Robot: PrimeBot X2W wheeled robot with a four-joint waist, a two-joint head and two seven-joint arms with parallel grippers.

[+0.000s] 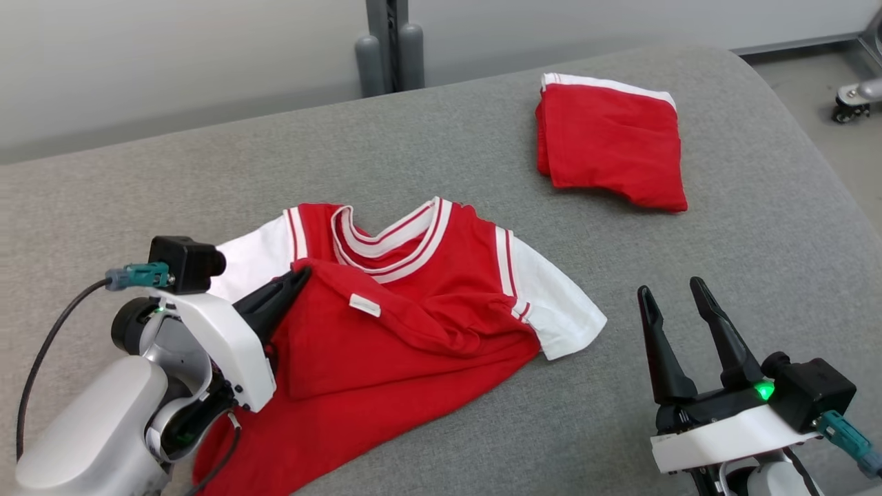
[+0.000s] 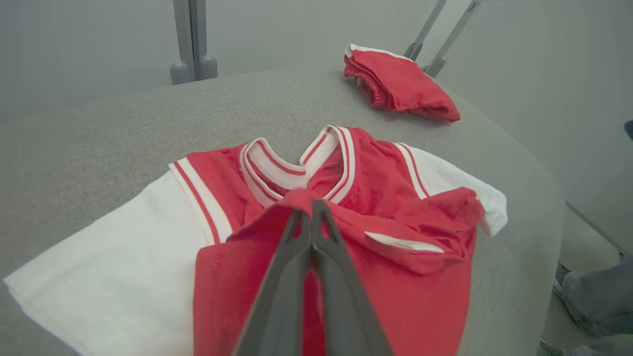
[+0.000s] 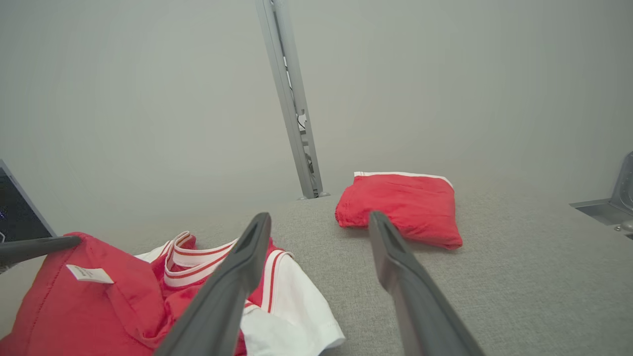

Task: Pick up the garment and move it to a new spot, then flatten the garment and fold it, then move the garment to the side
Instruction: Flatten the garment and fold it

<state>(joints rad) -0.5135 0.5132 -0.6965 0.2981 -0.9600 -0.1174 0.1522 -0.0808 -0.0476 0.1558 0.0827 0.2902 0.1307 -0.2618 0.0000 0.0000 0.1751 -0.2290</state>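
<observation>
Now the red-and-white T-shirt (image 1: 413, 324) lies front-up on the near left part of the grey cushioned surface (image 1: 207, 179), collar (image 1: 393, 241) pointing away from the robot. Its red lower part is folded up over the chest, so a small white label (image 1: 364, 304) on the inside shows. One white sleeve (image 1: 558, 303) spreads out flat toward the robot's right; the other lies partly behind the left arm.

The left gripper (image 1: 300, 279) has its two dark fingers pressed together on the edge of that folded-up red cloth, just below the collar; in the left wrist view the fingertips (image 2: 312, 207) meet with the fabric bunched at them.

The right gripper (image 1: 670, 288) hovers over bare surface to the right of the shirt, fingers spread apart and touching nothing.

A folded pair of red shorts (image 1: 610, 141) with a white band sits well apart at the far right. A grey metal post (image 1: 389, 41) stands behind the surface.
</observation>
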